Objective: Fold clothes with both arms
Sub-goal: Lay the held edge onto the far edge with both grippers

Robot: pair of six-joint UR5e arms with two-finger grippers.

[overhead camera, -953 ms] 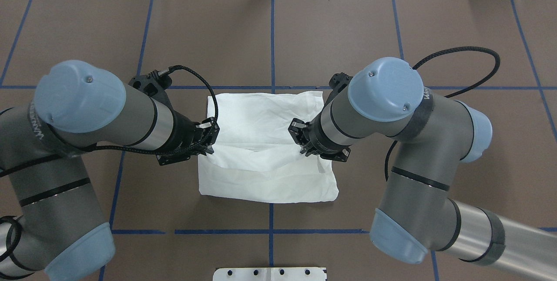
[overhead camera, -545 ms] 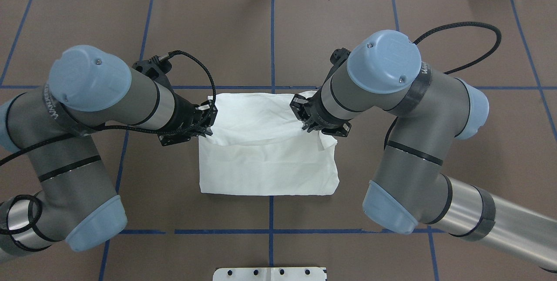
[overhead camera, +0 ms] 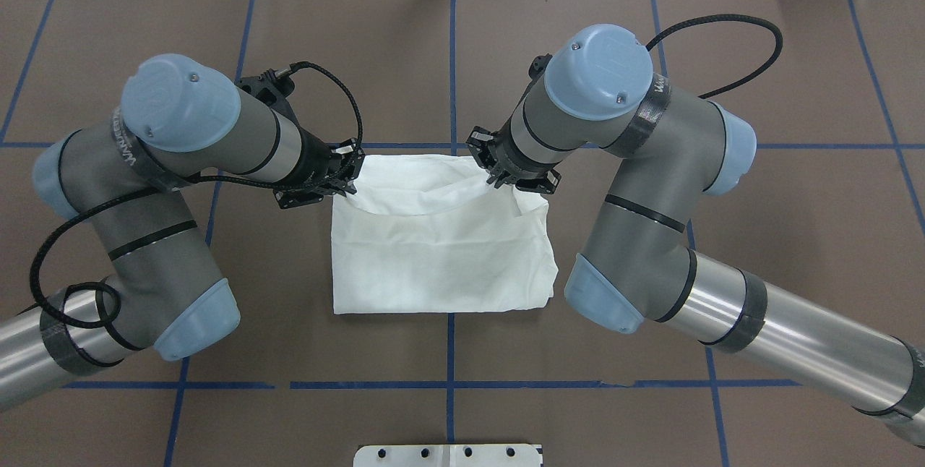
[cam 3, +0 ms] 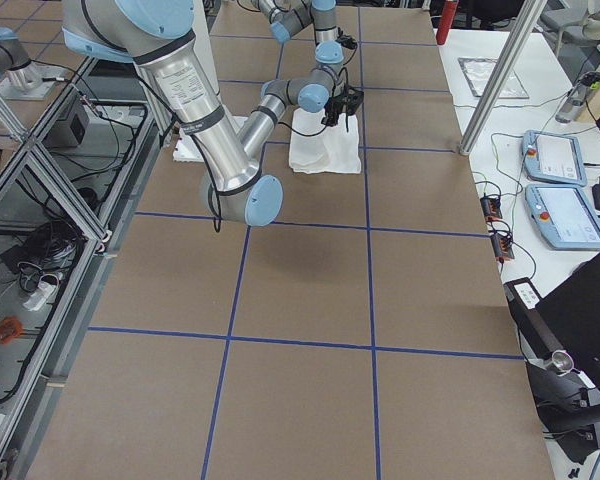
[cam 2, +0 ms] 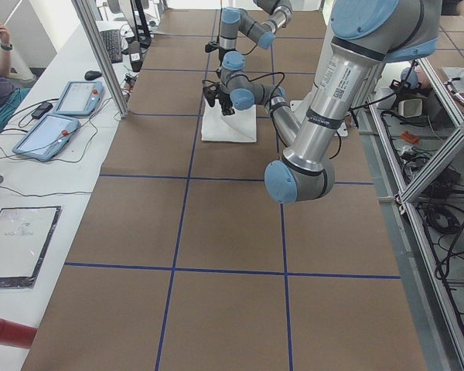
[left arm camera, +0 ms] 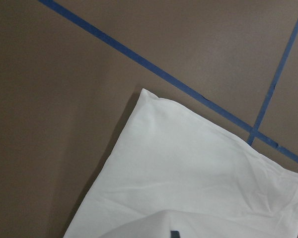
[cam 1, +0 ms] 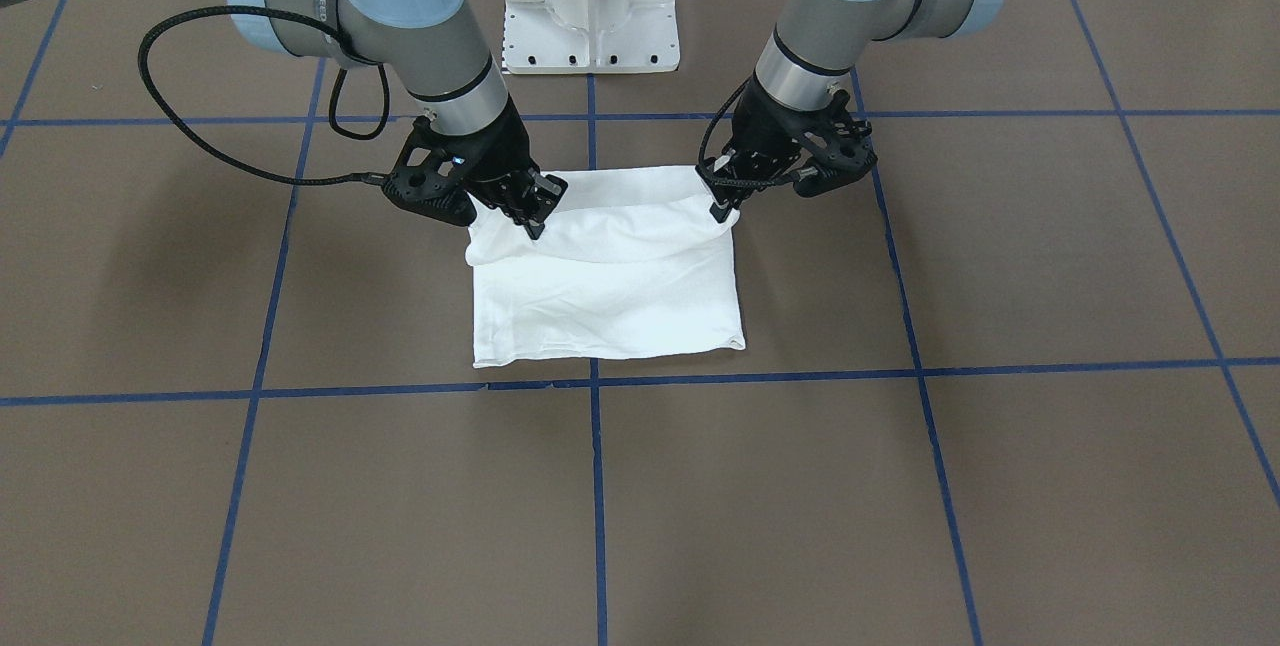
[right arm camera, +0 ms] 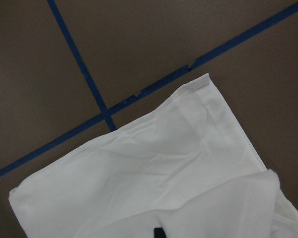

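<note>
The white shirt lies folded into a rectangle on the brown table; its text, collar and label are hidden. My left gripper is shut on the shirt's left side edge and holds it lifted near the far edge. My right gripper is shut on the right side edge in the same way. The cloth sags between them. In the front-facing view the shirt lies with the left gripper on the right and the right gripper on the left. Both wrist views show the flat shirt below, in the left and the right.
Blue tape lines grid the brown table. The white pedestal base stands at the robot's side. Black cables loop off both wrists. Tablets lie on a side bench beyond the far edge.
Both grippers moved away from the robot with the lifted cloth, from mid-shirt to its far edge. The shirt's near edge slid slightly farther from the robot.
</note>
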